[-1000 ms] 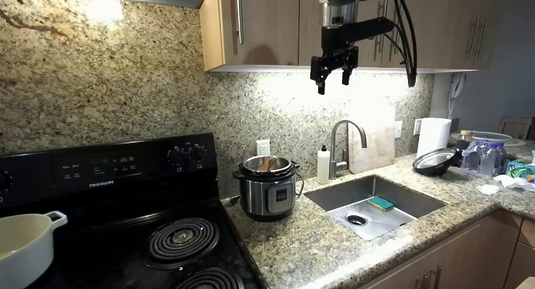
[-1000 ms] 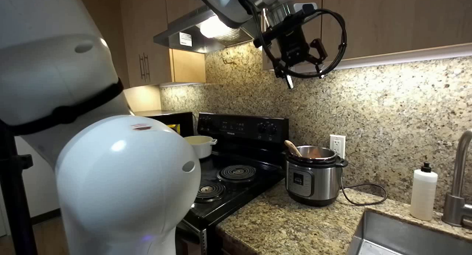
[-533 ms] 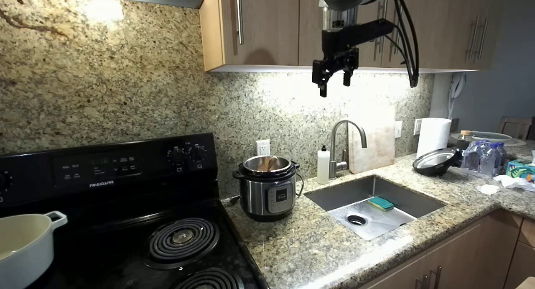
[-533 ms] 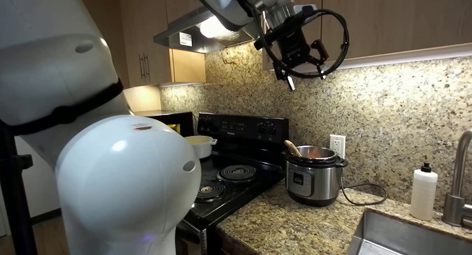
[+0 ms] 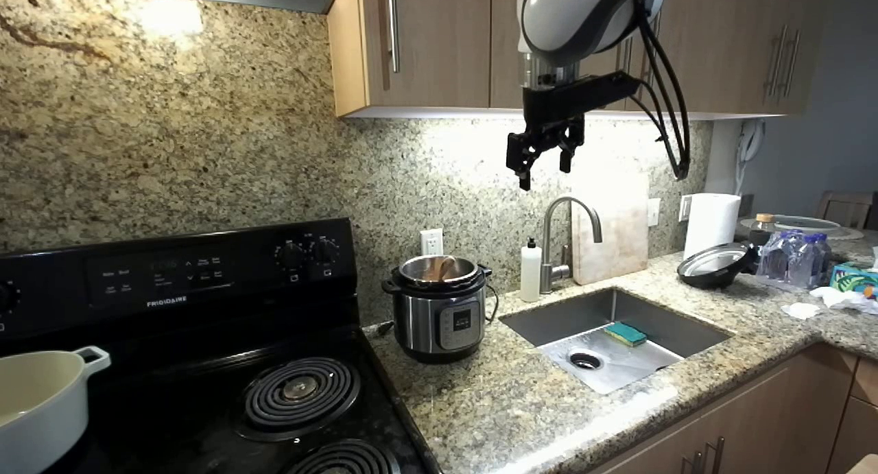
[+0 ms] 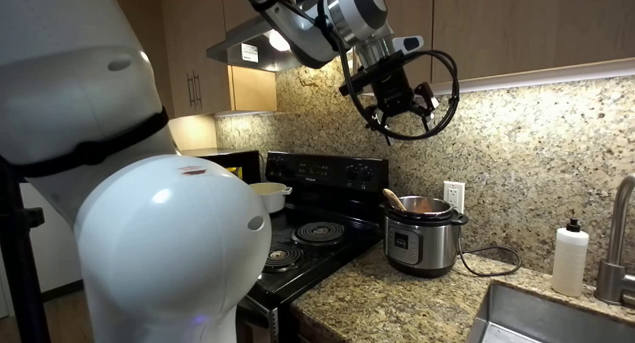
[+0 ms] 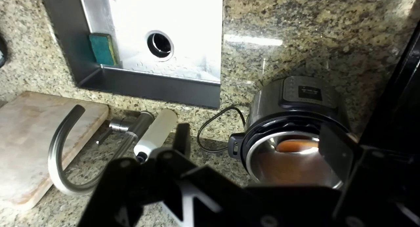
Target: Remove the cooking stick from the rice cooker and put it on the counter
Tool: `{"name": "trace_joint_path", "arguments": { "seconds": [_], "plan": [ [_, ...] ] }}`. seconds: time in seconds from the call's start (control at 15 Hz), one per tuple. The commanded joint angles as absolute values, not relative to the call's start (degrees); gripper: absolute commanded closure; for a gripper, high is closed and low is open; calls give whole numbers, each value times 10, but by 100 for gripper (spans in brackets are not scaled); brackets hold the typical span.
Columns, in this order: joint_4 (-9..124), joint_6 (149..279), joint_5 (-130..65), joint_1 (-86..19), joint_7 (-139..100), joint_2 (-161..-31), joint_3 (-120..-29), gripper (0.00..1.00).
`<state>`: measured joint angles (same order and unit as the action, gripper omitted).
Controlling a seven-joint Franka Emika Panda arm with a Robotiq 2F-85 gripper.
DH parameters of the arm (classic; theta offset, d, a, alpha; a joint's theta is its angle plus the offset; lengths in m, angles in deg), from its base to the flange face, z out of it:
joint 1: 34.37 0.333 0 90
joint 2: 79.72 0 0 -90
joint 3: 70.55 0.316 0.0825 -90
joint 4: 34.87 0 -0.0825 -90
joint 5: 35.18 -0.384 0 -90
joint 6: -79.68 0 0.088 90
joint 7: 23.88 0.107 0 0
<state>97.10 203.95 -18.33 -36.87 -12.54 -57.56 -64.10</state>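
Observation:
The rice cooker, a steel pot with a black rim, stands on the granite counter beside the stove; it also shows in an exterior view and the wrist view. The wooden cooking stick leans in the open cooker with its handle end over the rim. In the wrist view the stick's lower part shows inside the pot, partly hidden by a finger. My gripper is open and empty, well above the counter; it also shows in an exterior view and the wrist view.
A sink with a sponge lies beside the cooker. A soap bottle, faucet and cutting board stand behind it. A white pot is on the stove. Cabinets hang above.
My gripper and wrist have moved down, mostly in the last half second. The gripper stays open. The cooker and the stick have not moved.

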Motion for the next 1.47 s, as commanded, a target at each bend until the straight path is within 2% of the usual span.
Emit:
{"name": "trace_joint_path", "arguments": {
  "seconds": [0.0, 0.33, 0.93, 1.4],
  "plan": [
    [985, 2085, -233, -350, -96, -585, -645, 0],
    [991, 2086, -296, -311, -145, -612, -645, 0],
    [986, 2088, -269, -320, -115, -616, -636, 0],
    [962, 2105, -227, -304, 43, -716, -566, 0]
  ]
}}
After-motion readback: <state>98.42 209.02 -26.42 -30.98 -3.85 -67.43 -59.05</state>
